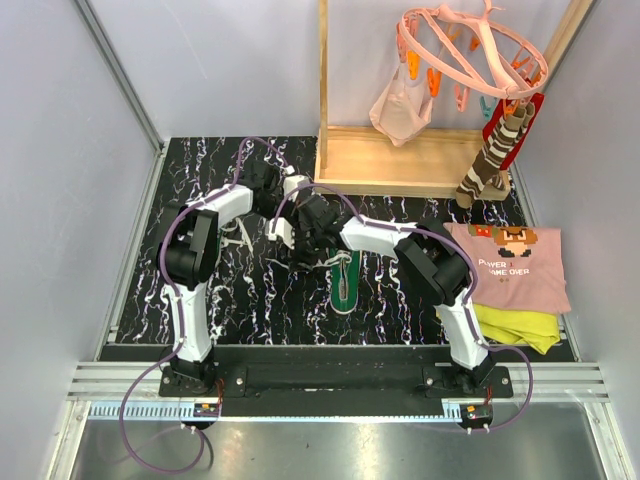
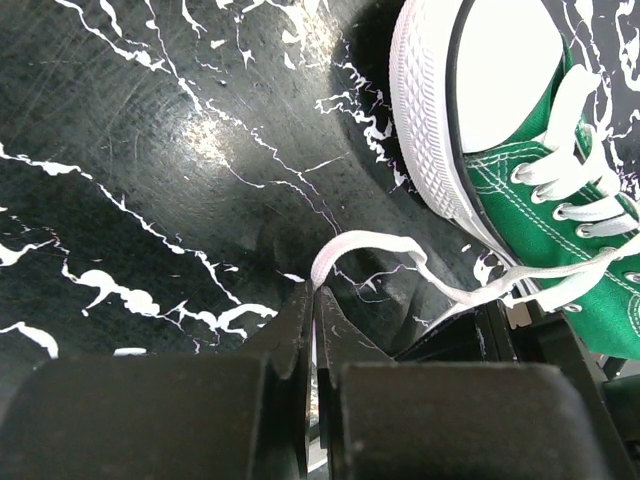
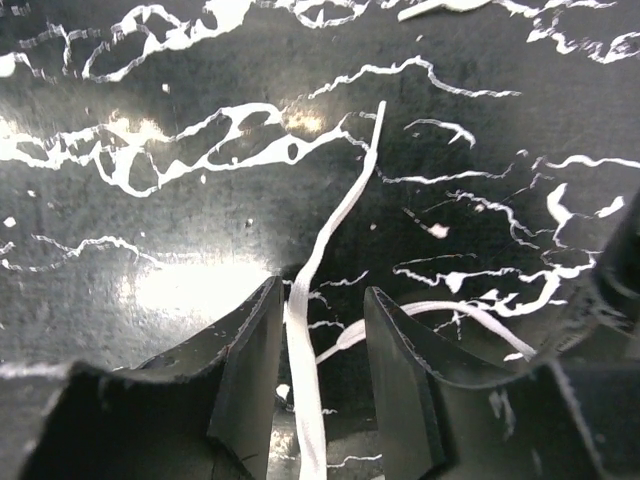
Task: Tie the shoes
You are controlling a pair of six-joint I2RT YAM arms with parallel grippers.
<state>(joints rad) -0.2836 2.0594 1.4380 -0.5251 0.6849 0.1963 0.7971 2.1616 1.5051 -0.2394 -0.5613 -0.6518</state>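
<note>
In the left wrist view one green sneaker (image 2: 560, 170) with a white toe cap lies at the upper right. My left gripper (image 2: 316, 290) is shut on a loop of its white lace (image 2: 370, 243), just off the toe. My right gripper (image 3: 320, 300) is open, and a white lace (image 3: 335, 225) runs straight between its fingers (image 3: 250, 360) without being pinched. In the top view both grippers, left (image 1: 275, 198) and right (image 1: 300, 235), meet just left of that shoe's front and leave its heel half in plain view. The second green sneaker (image 1: 345, 280) lies to the left, partly under my left arm.
A wooden rack (image 1: 400, 160) stands at the back with a pink clip hanger (image 1: 470, 50) and a striped sock (image 1: 495, 155). A folded pink shirt (image 1: 515, 265) and a yellow cloth (image 1: 515, 325) lie at the right. A loose lace (image 1: 235, 240) trails left on the black marbled mat.
</note>
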